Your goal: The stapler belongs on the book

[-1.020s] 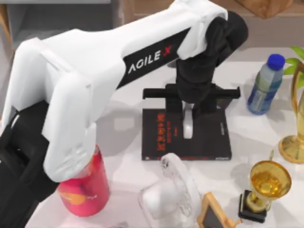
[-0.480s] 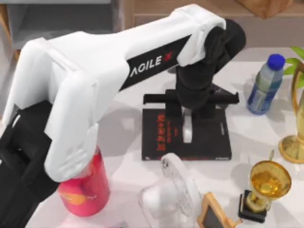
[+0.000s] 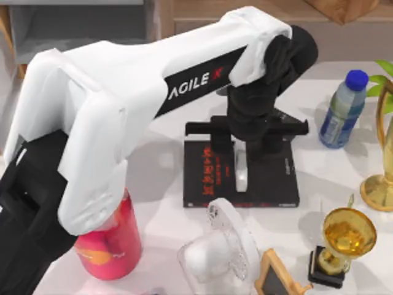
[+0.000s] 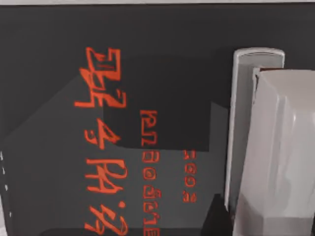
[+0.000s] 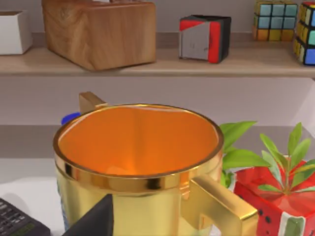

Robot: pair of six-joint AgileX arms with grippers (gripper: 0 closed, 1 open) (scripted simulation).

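The black book (image 3: 270, 184) with red lettering lies flat at the table's middle. It also shows from close up in the left wrist view (image 4: 98, 73). The small white stapler (image 3: 241, 173) sits lengthwise over the middle of the cover, right beside the lettering (image 4: 256, 147). My left gripper (image 3: 243, 153) reaches in from the left and hangs over the book's far half, shut on the stapler's far end. Whether the stapler touches the cover I cannot tell. My right gripper (image 5: 96, 223) is parked off to the side, close to a gold cup (image 5: 138, 162).
A clear domed plastic object (image 3: 218, 252) and a red can (image 3: 110, 246) stand in front of the book. To the right are a water bottle (image 3: 342, 110), a gold trophy (image 3: 349, 236) and a second gold cup (image 3: 381, 184). A small framed board (image 3: 276, 276) is at the front.
My left gripper has shifted slightly toward the table's front with the stapler, which now looks smaller and sits nearer the book's middle, as if lowered.
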